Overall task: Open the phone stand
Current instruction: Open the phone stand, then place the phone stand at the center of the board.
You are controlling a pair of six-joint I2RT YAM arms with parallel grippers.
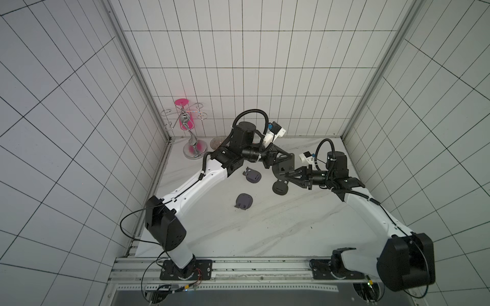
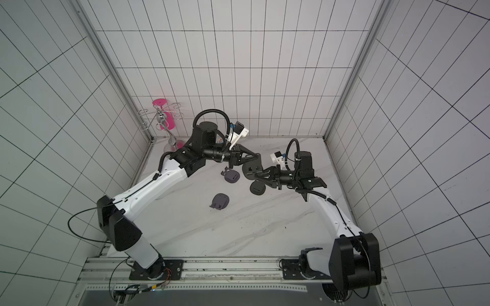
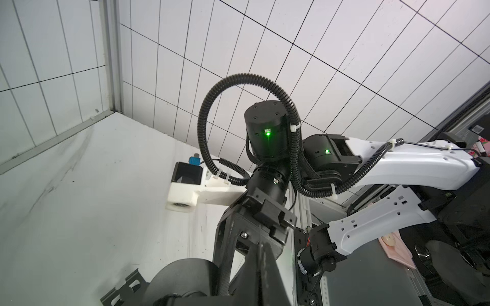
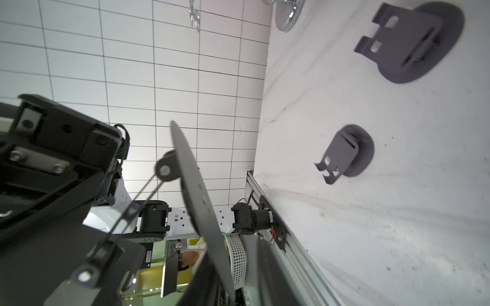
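Note:
The black phone stand (image 1: 281, 169) hangs in the air above the table's far middle, held between both arms. Another black phone stand lies on the table below it. My left gripper (image 1: 291, 158) is shut on the held stand's far edge; its fingers (image 3: 261, 267) press flat together in the left wrist view. My right gripper (image 1: 288, 175) reaches in from the right. In the right wrist view its jaws stand apart on either side of the edge-on disc (image 4: 196, 201), with a gap showing beside it.
Two grey phone stands (image 1: 253, 175) (image 1: 244, 201) sit on the white marble table (image 1: 265, 233), left of the held one. A chrome rack with pink parts (image 1: 195, 148) and a glass bowl (image 1: 218, 141) stand at the back left corner. Tiled walls enclose three sides.

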